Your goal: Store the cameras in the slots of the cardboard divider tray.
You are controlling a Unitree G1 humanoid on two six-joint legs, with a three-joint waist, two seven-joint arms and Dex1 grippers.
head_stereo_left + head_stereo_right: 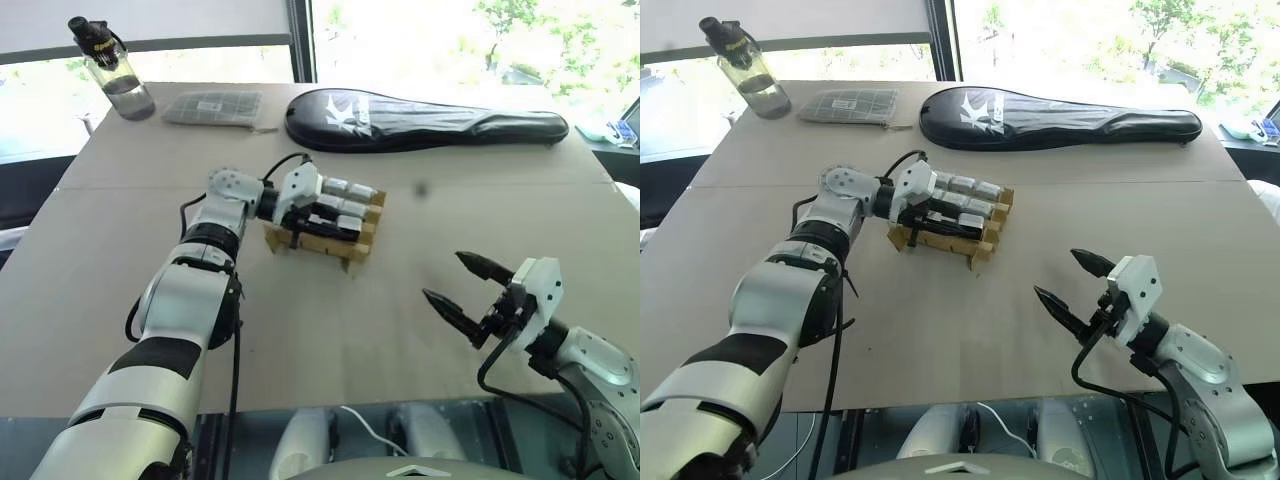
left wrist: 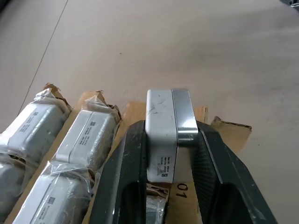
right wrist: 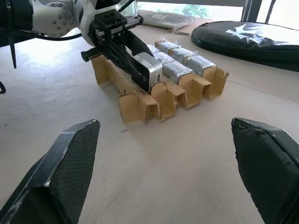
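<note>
A: What is the left gripper (image 2: 170, 186) doing?

B: Its two black fingers (image 2: 126, 172) are clamped on a silver-grey camera (image 2: 167, 133), holding it over the near end row of the cardboard divider tray (image 3: 140, 105). The camera is above the cardboard walls.

A: And the rest of the tray?

B: The other cameras (image 3: 180, 63), wrapped in clear plastic, lie in the slots beside the held one. The tray rests on the tan table (image 1: 330, 320), about mid-table on the robot's left side.

A: The right gripper (image 1: 462, 283)?

B: Its fingers are spread wide with nothing between them, hovering above the table near the front edge, well apart from the tray.

A: Anything further out?

B: Along the far edge lie a long black racket case (image 1: 420, 120), a flat grey mesh pouch (image 1: 213, 107) and a water bottle (image 1: 112, 72).
</note>
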